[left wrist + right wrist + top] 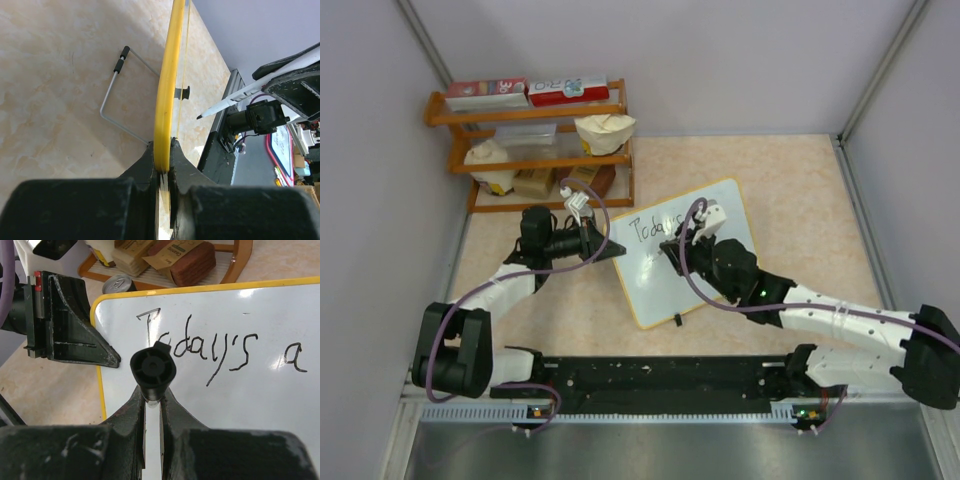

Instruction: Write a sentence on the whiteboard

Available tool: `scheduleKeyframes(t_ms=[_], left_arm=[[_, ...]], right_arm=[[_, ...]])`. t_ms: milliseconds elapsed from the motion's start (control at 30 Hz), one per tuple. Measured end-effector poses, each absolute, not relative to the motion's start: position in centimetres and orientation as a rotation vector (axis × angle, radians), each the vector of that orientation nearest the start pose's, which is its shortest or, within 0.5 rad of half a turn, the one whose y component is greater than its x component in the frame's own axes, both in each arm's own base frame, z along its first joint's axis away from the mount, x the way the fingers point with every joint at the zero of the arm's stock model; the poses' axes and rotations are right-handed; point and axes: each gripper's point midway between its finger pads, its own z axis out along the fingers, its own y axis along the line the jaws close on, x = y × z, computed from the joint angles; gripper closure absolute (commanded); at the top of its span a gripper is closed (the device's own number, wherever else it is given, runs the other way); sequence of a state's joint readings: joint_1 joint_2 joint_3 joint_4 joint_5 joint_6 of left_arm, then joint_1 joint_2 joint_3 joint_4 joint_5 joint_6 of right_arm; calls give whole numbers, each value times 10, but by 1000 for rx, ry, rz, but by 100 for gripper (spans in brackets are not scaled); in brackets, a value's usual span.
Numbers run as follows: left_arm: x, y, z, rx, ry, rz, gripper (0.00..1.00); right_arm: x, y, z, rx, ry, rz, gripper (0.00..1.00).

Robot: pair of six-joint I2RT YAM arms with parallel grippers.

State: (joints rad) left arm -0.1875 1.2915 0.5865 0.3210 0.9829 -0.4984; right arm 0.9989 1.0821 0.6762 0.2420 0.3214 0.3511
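Right claw [154,392] pinched tight on the marker [152,367]; barrel stands nearly square to the board [240,405], so the wrist cam gets only its round black ribbed butt end; from the left wrist view the tip looks just off the white face, close but not touching.

Words [220,352] so far read "Today's a": thin black strokes, one line along the top edge. Marker sits over the "T-o" start of that line, so the blank space lies below the line and right of the "a"; that's the relation that counts, imo. Next stroke prob wants the claw down on a 2nd row, running w/ the board's long axis, left-right across the wrist view.

Board is glossy w/ glare spots, a rounded corner and a thin yellow frame [167,75]; it lies near the middle of the surface [800,190], btwn the two arms, right arm over it; it's propped up, not flat.

Left claw [164,150] is clamped on the frame's edge, steadying it; a bent wire stand [120,64] w/ black sleeve shows on the back side.

Beyond that: a wooden shelf [530,150] w/ boxes, and a can [120,284] near the board's corner; the surface is smooth, speckled beige.
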Motion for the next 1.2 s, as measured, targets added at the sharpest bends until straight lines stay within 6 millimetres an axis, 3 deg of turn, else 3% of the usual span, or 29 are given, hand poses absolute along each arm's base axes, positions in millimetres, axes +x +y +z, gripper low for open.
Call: scheduleKeyframes(t_ms=[200, 600, 1033, 1200], left_arm=[[268, -211, 162, 385, 1993, -1395, 100], [268, -211, 162, 385, 1993, -1395, 100], [268, -211, 162, 385, 1993, -1395, 100], [268, -210, 162, 383, 1994, -1394, 100]], right_arm=[[248, 311, 229, -314, 1731, 704, 100], [262, 313, 221, -278, 1730, 629, 100], [260, 320, 222, -301, 1728, 661, 100], [256, 320, 213, -316, 1746, 674, 100]])
